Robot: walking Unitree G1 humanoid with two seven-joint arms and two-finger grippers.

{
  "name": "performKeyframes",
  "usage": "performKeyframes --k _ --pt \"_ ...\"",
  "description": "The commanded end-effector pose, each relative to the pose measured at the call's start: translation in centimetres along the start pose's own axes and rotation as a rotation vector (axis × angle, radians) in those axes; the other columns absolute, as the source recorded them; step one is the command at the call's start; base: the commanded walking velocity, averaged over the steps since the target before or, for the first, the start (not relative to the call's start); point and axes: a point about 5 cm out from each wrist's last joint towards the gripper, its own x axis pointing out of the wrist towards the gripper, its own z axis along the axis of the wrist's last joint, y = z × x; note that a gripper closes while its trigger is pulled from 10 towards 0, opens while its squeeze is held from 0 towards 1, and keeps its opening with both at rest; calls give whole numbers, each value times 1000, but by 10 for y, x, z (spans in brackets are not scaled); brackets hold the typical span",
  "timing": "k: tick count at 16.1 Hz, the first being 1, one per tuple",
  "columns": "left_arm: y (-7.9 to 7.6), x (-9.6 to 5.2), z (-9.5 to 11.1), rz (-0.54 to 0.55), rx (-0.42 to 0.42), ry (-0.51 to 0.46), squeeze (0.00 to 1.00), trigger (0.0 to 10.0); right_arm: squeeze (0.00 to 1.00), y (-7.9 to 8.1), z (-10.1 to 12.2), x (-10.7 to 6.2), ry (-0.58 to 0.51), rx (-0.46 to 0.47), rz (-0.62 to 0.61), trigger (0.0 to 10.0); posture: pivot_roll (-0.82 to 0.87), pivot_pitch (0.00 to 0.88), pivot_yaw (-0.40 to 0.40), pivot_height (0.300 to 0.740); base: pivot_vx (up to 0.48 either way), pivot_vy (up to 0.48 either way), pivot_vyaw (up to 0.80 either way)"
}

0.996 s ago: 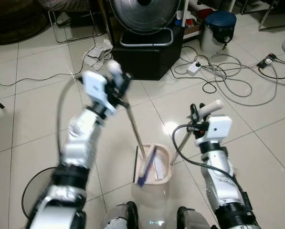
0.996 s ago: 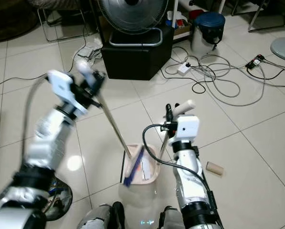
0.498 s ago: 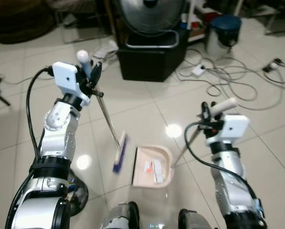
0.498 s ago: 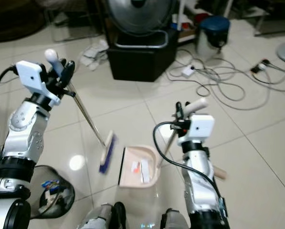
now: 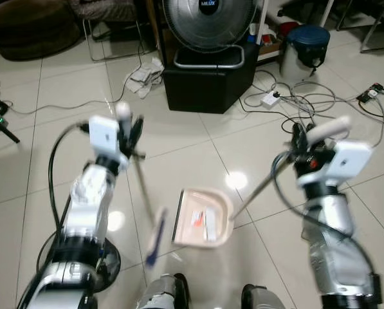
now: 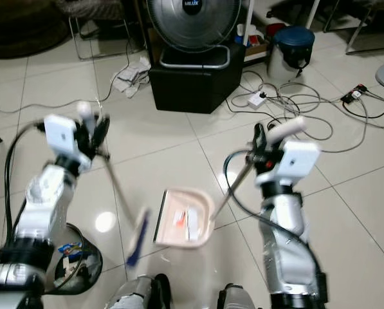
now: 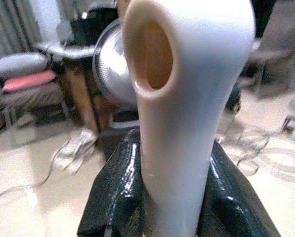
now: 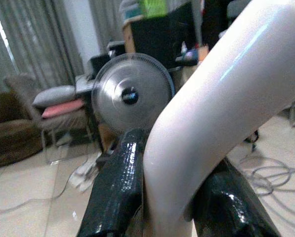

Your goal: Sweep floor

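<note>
Broom (image 5: 154,235): thin metal shaft w/ white grip on top, blue-bristled head low on the tile floor (image 5: 44,96), just left of the dustpan; head is motion-blurred so bristle detail can't be made out. Dustpan (image 5: 203,217): pale pink/cream, flat on floor in front of robot's feet, w/ 2 or 3 small scraps (image 5: 198,220) inside (white + red/orange); long thin handle slants up to the right.

Left pincer (image 5: 132,132): clamped on broom's white grip; in left wrist view both black fingers (image 7: 115,187) press the grip's sides. Right pincer (image 5: 301,138): clamped on dustpan handle's white curved grip (image 8: 221,113), fingers tight either side in right wrist view.

Behind: fan (image 5: 210,22) on a black base, blue-lidded bin (image 5: 302,45), cables (image 5: 307,96) tangled on floor, crumpled paper (image 5: 143,74). Dark round object by the left arm's elbow is partly hidden, contents unclear.
</note>
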Motion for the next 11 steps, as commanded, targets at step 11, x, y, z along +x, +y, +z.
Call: performKeyframes --k 11 --pt "-26 -64 -18 106 -17 120 0 10000 0 25 67 52 -119 115 7 10000 -30 47 54 740 0 0 800"
